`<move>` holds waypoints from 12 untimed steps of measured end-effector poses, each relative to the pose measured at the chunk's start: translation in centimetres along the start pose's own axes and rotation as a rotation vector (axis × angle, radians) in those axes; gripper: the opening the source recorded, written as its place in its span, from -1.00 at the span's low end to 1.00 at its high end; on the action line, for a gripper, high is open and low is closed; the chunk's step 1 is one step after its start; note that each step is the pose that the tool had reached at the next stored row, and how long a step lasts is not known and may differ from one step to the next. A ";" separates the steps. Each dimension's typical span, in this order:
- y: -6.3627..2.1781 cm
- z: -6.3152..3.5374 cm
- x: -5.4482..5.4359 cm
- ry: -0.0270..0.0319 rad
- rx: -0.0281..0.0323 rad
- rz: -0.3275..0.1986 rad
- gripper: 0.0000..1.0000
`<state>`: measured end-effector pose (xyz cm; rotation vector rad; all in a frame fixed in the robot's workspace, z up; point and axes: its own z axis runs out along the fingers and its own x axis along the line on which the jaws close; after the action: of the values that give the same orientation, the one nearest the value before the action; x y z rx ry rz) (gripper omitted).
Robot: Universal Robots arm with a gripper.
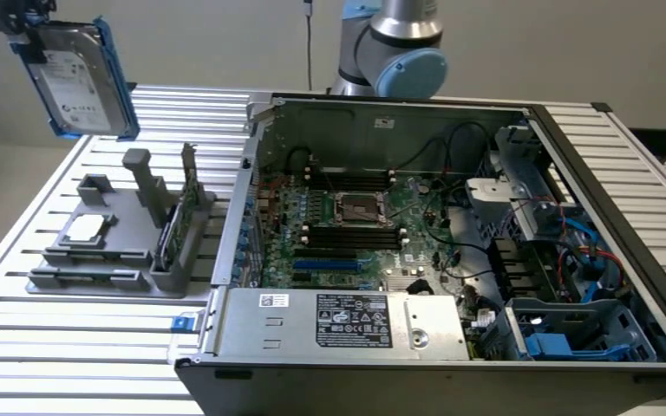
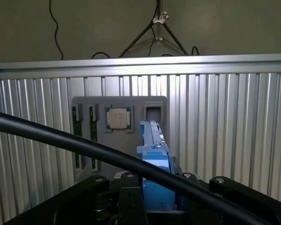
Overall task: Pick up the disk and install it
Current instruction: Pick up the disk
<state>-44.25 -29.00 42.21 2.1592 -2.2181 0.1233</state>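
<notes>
The fingers [image 2: 130, 200] are clamped on the disk [image 1: 76, 80], one on each side of its blue frame. The disk hangs in the air high above the grey tray [image 1: 111, 282] and touches nothing else. It hangs on its edge, tipped a little, and its white label shows in the exterior view. In the wrist view the disk [image 2: 154, 154] sticks out from between the fingers, with the tray [image 2: 84, 105] far below it. A small silver chip [image 1: 84, 230] lies flat in the tray. Thin green cards [image 1: 178, 227] stand on their edges in the tray, next to the chip. The tray sits on the ribbed metal worktop [image 1: 44, 364]. A big open computer case [image 1: 397, 334] stands on the worktop just beside the tray. The arm [image 1: 394, 48] rises behind the case, well apart from the tray. A thick black cable [image 2: 61, 138] runs across the wrist view, above the tray.
</notes>
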 end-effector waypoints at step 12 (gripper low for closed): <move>-4.40 -4.78 2.5 0.0000 -0.0015 0.000 -0.35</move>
<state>-40.04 -31.17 47.30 2.1586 -2.2173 0.1216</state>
